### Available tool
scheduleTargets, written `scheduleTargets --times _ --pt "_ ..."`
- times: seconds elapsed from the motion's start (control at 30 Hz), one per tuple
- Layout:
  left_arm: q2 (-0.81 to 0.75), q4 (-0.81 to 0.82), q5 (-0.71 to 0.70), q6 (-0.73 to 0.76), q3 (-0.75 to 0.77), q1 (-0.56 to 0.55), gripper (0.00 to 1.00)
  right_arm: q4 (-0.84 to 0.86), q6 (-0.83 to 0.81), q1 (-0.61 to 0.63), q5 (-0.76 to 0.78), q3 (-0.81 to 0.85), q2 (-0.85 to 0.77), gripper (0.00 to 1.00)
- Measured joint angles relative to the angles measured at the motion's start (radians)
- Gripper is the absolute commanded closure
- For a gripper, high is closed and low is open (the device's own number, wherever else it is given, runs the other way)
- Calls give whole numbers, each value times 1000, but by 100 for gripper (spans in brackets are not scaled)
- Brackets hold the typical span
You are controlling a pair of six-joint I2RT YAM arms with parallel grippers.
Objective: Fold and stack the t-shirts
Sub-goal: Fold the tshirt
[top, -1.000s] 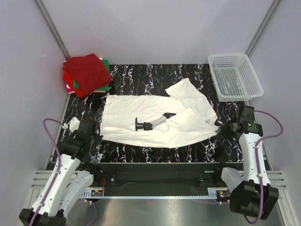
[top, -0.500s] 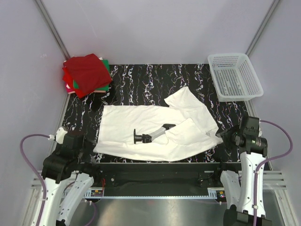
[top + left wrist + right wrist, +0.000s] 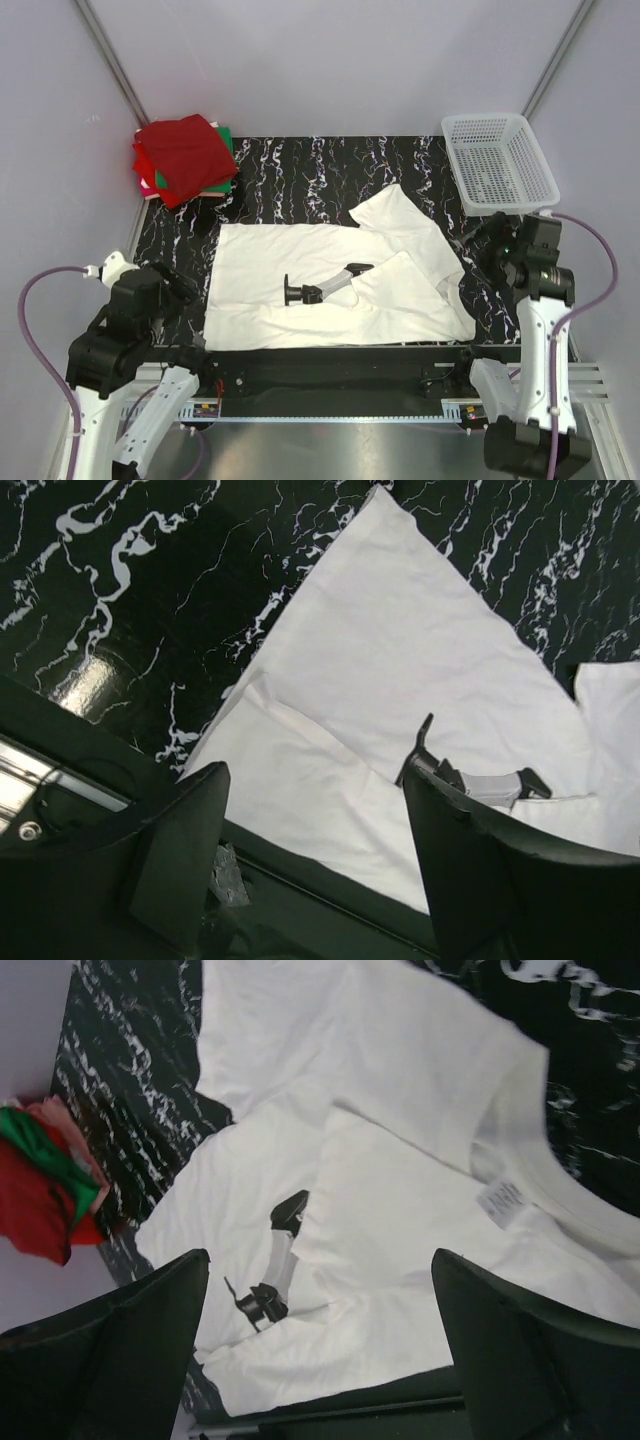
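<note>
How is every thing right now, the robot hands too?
white tee, spread out, partly folded, not held
folded tees, stacked in far left corner
basket, upright in far right corner
black and grey print on white tee
left gripper, open, empty
right gripper, open, empty

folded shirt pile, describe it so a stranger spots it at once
Go to the far left corner of the black marbled table. The folded shirt pile sits there, red on top with a green edge, unlike the white t-shirt spread mid-table.

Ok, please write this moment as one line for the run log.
white tee: lying spread out, not held | left gripper: open, empty | right gripper: open, empty | folded stack: far left corner
</note>
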Motion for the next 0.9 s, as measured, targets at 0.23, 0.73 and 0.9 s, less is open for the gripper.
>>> scheduleTargets --times 0.23,0.73,0.9 --pt "84 88 -34 161 -15 0 24 190 -88 210 -89 233 512 0" --pt "25 184 -73 251 -29 6 15 173 -275 280 -20 1205 1478 20" --pt "34 200 -70 264 -31 6 15 122 -315 311 24 1351 1654 25"
